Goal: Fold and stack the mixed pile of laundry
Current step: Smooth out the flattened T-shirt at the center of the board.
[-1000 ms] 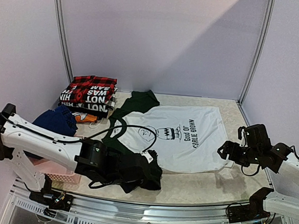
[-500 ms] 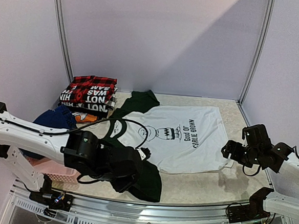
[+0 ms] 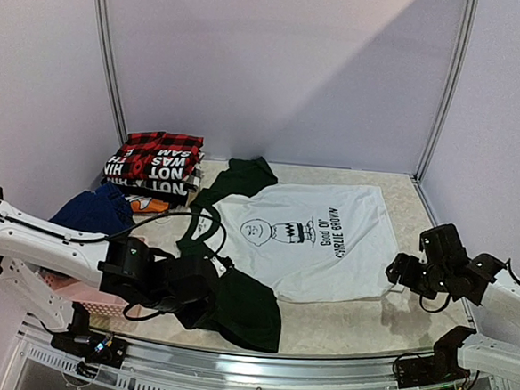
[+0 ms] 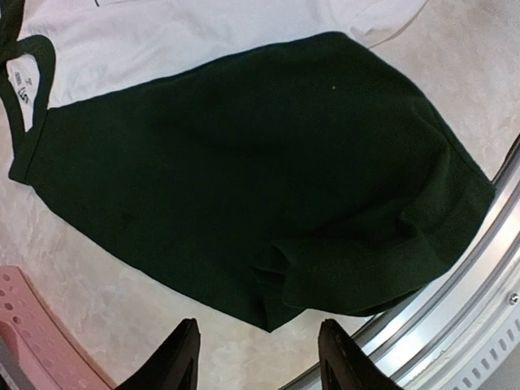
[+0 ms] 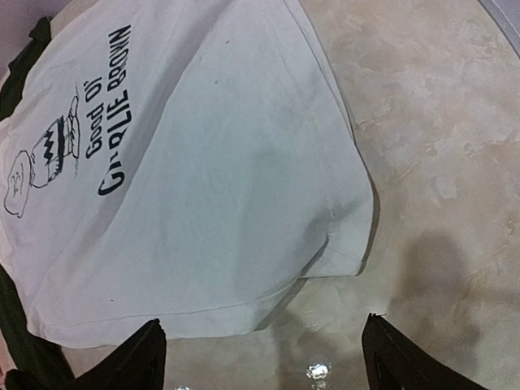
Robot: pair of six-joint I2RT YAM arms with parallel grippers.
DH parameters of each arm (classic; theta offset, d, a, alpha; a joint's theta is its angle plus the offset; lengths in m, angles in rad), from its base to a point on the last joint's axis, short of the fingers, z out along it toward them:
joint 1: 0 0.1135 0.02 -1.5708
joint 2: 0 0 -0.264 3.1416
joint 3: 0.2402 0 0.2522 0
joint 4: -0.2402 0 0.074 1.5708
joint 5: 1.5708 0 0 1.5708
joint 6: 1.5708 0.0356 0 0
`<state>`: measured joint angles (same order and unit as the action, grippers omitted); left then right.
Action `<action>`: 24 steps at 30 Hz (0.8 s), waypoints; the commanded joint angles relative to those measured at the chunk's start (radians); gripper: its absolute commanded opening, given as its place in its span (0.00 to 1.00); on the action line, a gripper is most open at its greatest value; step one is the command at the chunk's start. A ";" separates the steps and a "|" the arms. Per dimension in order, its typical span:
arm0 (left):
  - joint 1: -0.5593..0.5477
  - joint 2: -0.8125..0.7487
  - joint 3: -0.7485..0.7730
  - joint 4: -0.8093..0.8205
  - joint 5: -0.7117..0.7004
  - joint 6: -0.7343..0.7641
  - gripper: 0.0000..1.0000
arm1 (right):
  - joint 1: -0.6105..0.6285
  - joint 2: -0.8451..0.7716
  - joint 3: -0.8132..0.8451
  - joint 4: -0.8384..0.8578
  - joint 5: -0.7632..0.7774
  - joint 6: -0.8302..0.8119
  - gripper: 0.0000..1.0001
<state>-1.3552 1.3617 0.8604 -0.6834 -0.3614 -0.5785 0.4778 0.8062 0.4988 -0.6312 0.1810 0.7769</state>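
Observation:
A white T-shirt [image 3: 315, 239] with a black cartoon print and dark green sleeves lies spread flat on the table. Its near dark sleeve [image 3: 248, 306] [image 4: 244, 179] rests by the table's front edge. My left gripper [image 3: 204, 298] [image 4: 258, 331] hovers just left of that sleeve's corner, open with nothing between its fingers. My right gripper [image 3: 399, 274] [image 5: 262, 325] is open too, standing off the shirt's near right hem corner [image 5: 345, 244] without touching it. Folded garments [image 3: 155, 165], a red-and-black plaid on top, are stacked at the back left.
A pink lattice basket [image 3: 101, 302] [image 4: 32, 325] stands at the front left beside my left arm, with a navy piece [image 3: 98, 209] in it. The metal front rail [image 3: 256, 373] [image 4: 487, 268] runs close under the sleeve. Enclosure walls rise behind and at both sides.
My left gripper has opened, let go of the dark sleeve and drawn back to the left; the sleeve now lies flat. My right gripper has shifted slightly toward the near edge.

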 commanded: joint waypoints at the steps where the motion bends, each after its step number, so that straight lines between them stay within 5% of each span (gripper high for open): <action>1: 0.008 0.002 -0.050 0.106 0.049 -0.026 0.51 | 0.006 -0.015 -0.074 0.067 0.029 0.077 0.78; 9: 0.064 -0.038 -0.204 0.152 0.011 -0.141 0.54 | 0.006 0.037 -0.127 0.123 0.114 0.169 0.49; 16: 0.280 -0.146 -0.396 0.390 0.070 -0.184 0.57 | -0.128 0.056 -0.185 0.260 -0.027 0.164 0.55; 24: 0.392 -0.128 -0.440 0.543 0.100 -0.165 0.57 | -0.180 0.127 -0.210 0.365 -0.079 0.155 0.36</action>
<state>-1.0138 1.2129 0.4355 -0.2817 -0.2913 -0.7437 0.3054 0.9085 0.2901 -0.3420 0.1280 0.9344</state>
